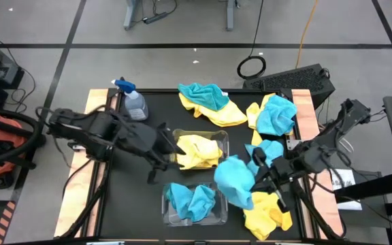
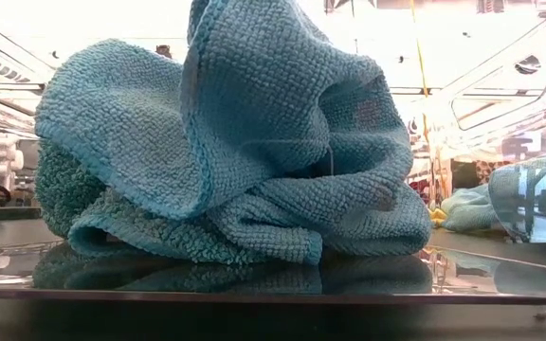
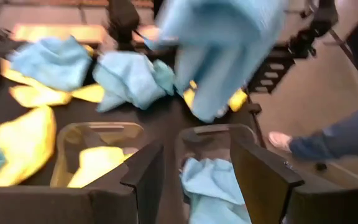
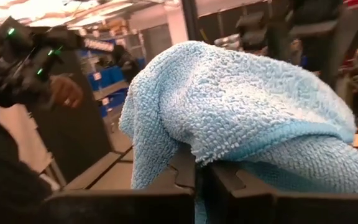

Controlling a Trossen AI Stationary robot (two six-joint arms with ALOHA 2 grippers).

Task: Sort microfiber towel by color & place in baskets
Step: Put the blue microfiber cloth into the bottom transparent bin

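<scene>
Nubby teal towel [image 1: 235, 181] draped, pinched in right end effector [image 1: 260, 178]; left end effector [image 1: 163, 158] half-open.

Left gripper [image 1: 160, 162]: jaws parted, hovering just beside the yellow basket [image 1: 218, 138]; bare black mat [image 1: 124, 194] below and behind it is free.
Ahead of it: both baskets, side by side, lie far below a level pass.
Blue basket [image 1: 171, 216]: open from above, half filled.
Right gripper [image 1: 263, 175]: its hanging blue towel [image 1: 235, 180] crowds the gap beside the blue basket.
Behind left arm: spray bottle [image 1: 133, 101] stands near.
</scene>
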